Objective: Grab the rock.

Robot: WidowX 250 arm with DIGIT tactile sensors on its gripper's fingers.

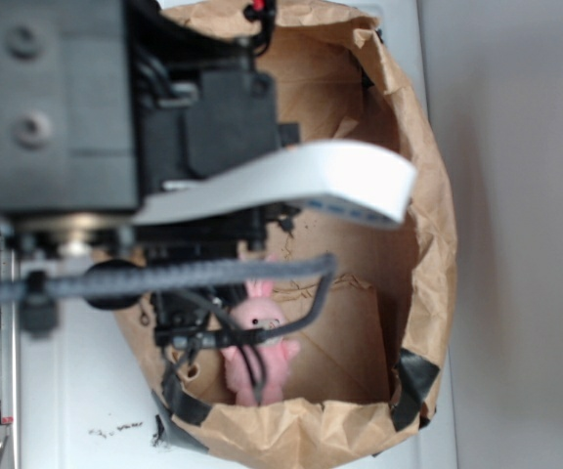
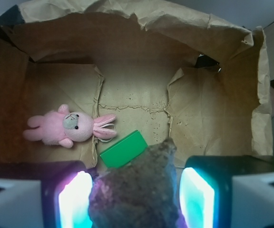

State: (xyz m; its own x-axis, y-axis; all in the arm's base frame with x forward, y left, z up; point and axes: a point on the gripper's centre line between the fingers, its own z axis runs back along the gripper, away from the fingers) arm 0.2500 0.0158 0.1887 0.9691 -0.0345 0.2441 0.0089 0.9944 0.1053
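The rock (image 2: 137, 190) is a rough, dark brownish-grey lump that fills the gap between my gripper's (image 2: 134, 192) two glowing pads (image 2: 73, 202) at the bottom of the wrist view. Both pads touch its sides, so the gripper is shut on it. The rock's pointed tip covers a corner of the green block (image 2: 123, 148). In the exterior view my gripper (image 1: 198, 327) reaches down inside the paper bag (image 1: 428, 225), and the arm hides the rock.
A pink plush bunny (image 2: 68, 127) (image 1: 257, 342) lies on the bag floor left of the green block. Crumpled brown bag walls (image 2: 127, 38) stand all round. Cables (image 1: 184, 278) and a white ribbon (image 1: 291, 176) hang off the arm.
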